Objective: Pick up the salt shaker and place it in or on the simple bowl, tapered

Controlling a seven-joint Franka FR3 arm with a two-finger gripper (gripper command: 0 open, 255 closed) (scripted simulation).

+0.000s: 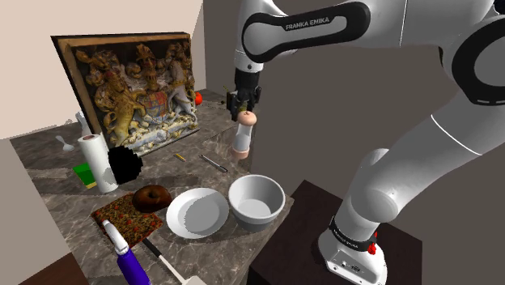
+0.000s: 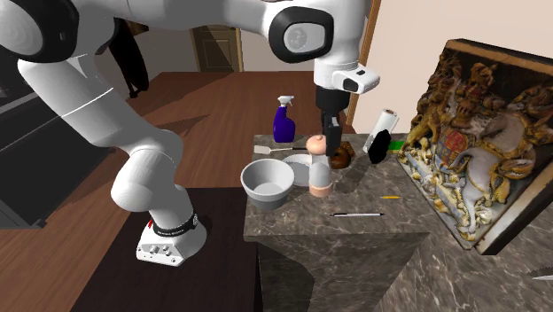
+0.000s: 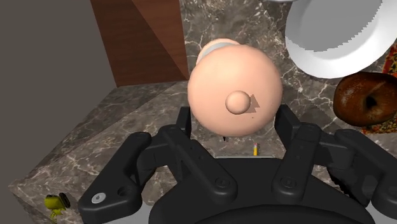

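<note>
Arm (image 1: 421,121): white with dark joints, reaching out over the counter; upper link bearing the lettering FRANKA EMIKA.
Counter (image 1: 218,185): grey marbled slab; its long edge running beside the dark stand (image 1: 295,243); an open stretch lying between crest and bowl, carrying a thin tool (image 1: 214,163).
Crest (image 1: 142,93): gilded relief, leaning at the back of the counter, away from the stand.
Plate (image 1: 197,213): pale, shallow, sitting just beside the bowl.
Bowl (image 1: 256,202): pale, tapered, sitting at the counter edge nearest the stand.
Shaker (image 1: 242,138): appearing to be hanging above the counter, close to that same edge, between crest and bowl; long axis standing vertical; rounded pink top with its small knob pointing up into the gripper, base pointing down.
Gripper (image 1: 245,113): black fingers (image 3: 285,121) standing partly spread, clamping the shaker's top from both sides.
</note>
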